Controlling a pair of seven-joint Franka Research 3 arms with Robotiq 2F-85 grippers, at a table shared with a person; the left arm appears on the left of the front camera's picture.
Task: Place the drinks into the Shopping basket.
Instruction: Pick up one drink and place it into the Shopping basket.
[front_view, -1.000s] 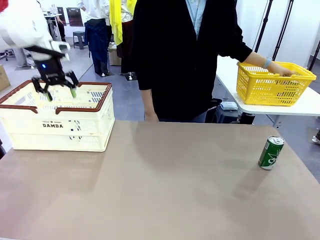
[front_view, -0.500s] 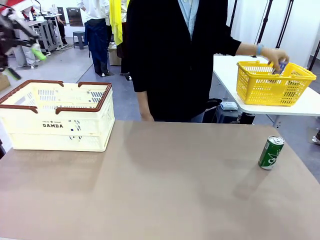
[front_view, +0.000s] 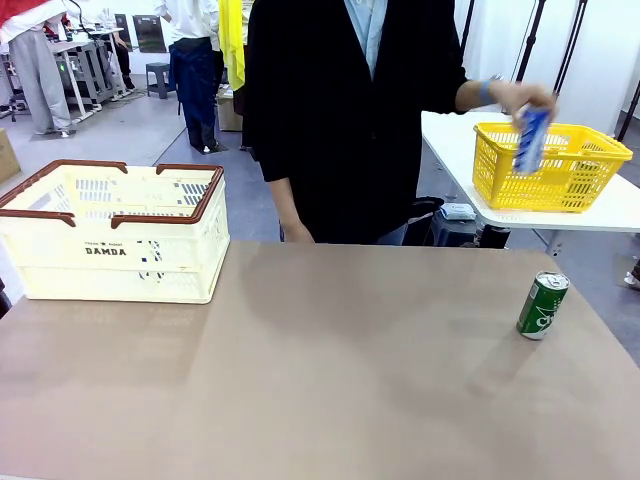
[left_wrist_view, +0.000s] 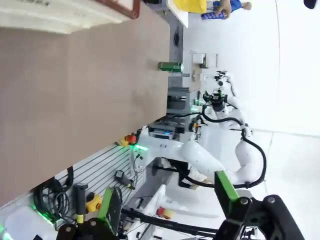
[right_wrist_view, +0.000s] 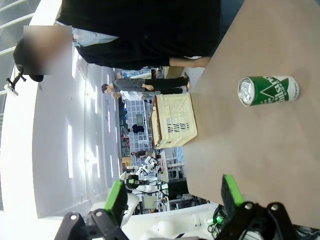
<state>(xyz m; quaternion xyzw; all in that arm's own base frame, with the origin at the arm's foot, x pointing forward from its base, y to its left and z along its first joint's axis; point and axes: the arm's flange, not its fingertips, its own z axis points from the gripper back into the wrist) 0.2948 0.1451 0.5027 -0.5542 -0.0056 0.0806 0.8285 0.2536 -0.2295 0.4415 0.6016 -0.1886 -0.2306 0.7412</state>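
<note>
While my right gripper (right_wrist_view: 173, 194) hangs with fingers apart, the green can (front_view: 543, 305) stands ahead of it, seemingly upright, nearer this arm.

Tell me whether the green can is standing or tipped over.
Standing: the slim green can rests base-down on the brown tabletop, silver top up.

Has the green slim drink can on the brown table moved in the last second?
No. The green can stands in the same spot near the brown table's right edge, below the yellow mesh basket, as before.
</note>
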